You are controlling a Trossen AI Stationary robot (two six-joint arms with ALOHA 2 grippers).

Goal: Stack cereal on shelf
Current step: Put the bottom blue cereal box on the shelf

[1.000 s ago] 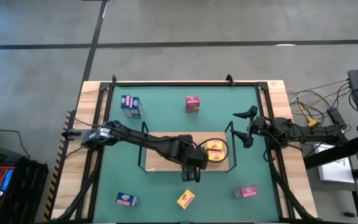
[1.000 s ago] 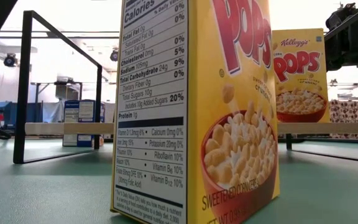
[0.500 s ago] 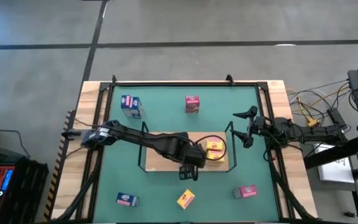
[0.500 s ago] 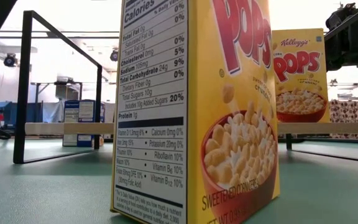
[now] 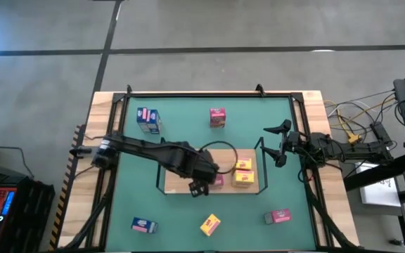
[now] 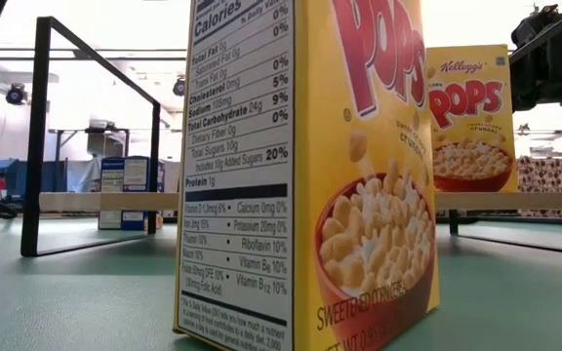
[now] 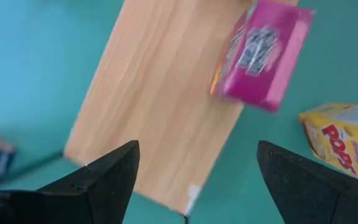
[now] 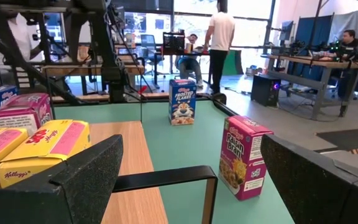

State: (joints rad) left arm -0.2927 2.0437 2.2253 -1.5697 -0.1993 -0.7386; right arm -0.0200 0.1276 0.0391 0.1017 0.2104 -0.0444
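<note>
The shelf [image 5: 181, 179] is a light-wood board with black rails in the middle of the green table. On it lie two yellow cereal boxes [image 5: 243, 173] and a pink one [image 7: 263, 53] beside them. My left gripper [image 5: 199, 188] hovers open above the board's near edge, just left of the pink box [image 5: 219, 181], touching nothing; its fingers [image 7: 104, 180] frame the bare board [image 7: 160, 106]. My right gripper [image 5: 281, 144] waits open at the table's right edge, pointing level across the table [image 8: 191, 186]. Other cereal boxes stand or lie on the table.
Loose boxes on the table: blue [image 5: 148, 119] and pink [image 5: 218, 117] at the far side, blue [image 5: 144, 225], yellow [image 5: 210, 225] and pink [image 5: 278, 216] at the near side. A yellow box [image 6: 301, 175] stands close before the low camera. People are in the room behind [image 8: 219, 34].
My left gripper has risen and gone toward the table's left, away from the yellow boxes, rolling about its own axis. The pink box that it covered now shows lying on the shelf beside the yellow ones. My right arm has kept still.
</note>
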